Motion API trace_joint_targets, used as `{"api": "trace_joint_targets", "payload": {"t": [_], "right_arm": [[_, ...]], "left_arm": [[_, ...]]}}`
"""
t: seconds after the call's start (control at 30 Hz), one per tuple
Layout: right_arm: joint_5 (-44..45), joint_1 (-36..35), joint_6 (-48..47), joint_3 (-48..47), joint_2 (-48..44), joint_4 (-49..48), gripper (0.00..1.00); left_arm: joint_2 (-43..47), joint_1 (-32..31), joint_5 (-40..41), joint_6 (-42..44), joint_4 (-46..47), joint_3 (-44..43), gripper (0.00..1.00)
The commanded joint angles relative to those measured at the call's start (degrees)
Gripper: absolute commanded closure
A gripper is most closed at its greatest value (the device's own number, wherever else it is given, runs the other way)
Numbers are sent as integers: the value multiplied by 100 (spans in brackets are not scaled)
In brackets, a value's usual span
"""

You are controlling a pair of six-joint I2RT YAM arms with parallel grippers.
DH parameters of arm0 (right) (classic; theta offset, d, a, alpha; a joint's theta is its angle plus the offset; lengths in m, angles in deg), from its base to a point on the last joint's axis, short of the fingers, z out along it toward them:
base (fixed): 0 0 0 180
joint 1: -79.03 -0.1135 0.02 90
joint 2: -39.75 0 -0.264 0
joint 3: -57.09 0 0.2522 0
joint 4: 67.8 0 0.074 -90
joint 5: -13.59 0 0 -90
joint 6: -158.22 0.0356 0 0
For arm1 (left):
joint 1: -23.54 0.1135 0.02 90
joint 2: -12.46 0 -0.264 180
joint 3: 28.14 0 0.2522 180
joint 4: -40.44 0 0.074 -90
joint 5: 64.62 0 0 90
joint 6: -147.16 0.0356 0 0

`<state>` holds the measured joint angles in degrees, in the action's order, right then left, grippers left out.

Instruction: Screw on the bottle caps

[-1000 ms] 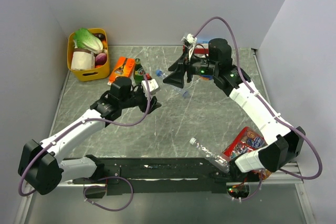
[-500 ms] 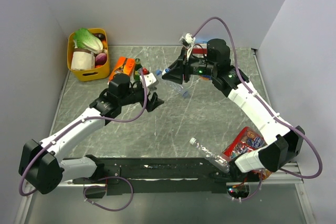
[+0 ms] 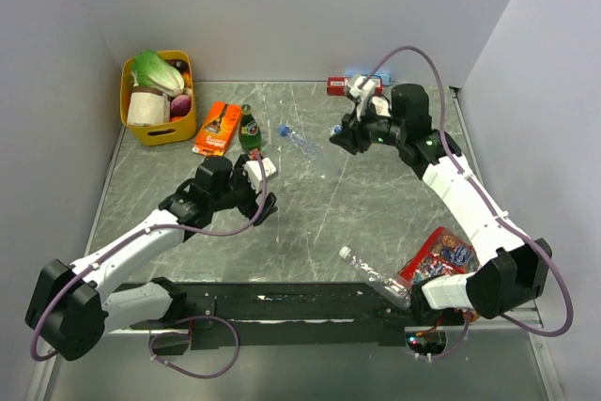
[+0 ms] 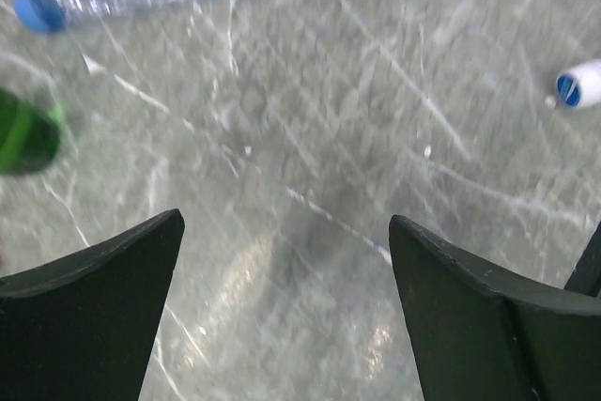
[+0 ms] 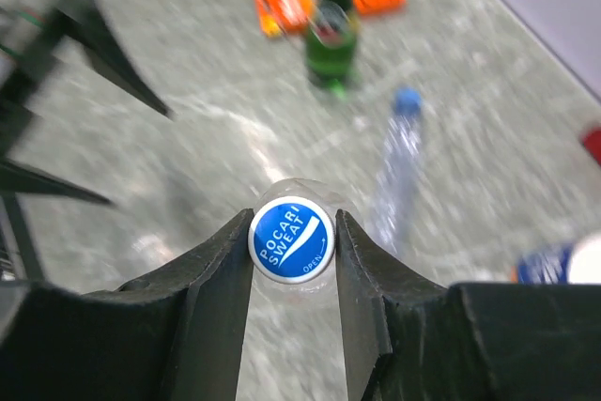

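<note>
Bottle cap (image 5: 290,239) pinched by right gripper (image 5: 293,223); left gripper (image 4: 285,223), at eight o'clock from it, spread empty. Keep cap level, twist slowly.

A slim clear plastic bottle with a blue cap (image 3: 299,141) lies on the grey marbled table (image 3: 310,218), just left of the right claw (image 3: 338,136) and beyond the left claw (image 3: 262,205). A dark green glass bottle (image 3: 249,127) sits beyond the left claw too (a flat orange packet (image 3: 217,129) beside it). A second clear plastic bottle (image 3: 368,268) lies well in front of both claws.
</note>
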<state>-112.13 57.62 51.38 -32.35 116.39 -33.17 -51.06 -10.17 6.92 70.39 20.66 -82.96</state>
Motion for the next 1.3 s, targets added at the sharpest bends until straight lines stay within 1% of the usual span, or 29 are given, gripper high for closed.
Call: {"api": "trace_joint_targets", "payload": {"t": [0.0,0.13,0.27,0.43,0.9,1.1,1.27], "right_arm": [[215,382,-461,501,-316,-240,84],[241,638,-346,774,-255,-408,84],[364,691,-600,949,-246,-364,84],[558,778,-680,1143,-220,-390,82],[619,1218,-540,1345,-97,-636,78],[733,1227,-539,1415,-70,-636,68],[804,1244,-522,1503,-62,-671,67]], "left_arm": [[148,67,88,-84,22,72,4],[42,146,-44,-146,127,11,4],[-37,190,-53,-102,145,-78,4],[-63,234,-114,-128,189,-87,4],[-107,251,-193,-75,189,-131,4],[-125,269,-211,-93,242,-113,4],[-125,260,-228,-84,242,-87,4]]}}
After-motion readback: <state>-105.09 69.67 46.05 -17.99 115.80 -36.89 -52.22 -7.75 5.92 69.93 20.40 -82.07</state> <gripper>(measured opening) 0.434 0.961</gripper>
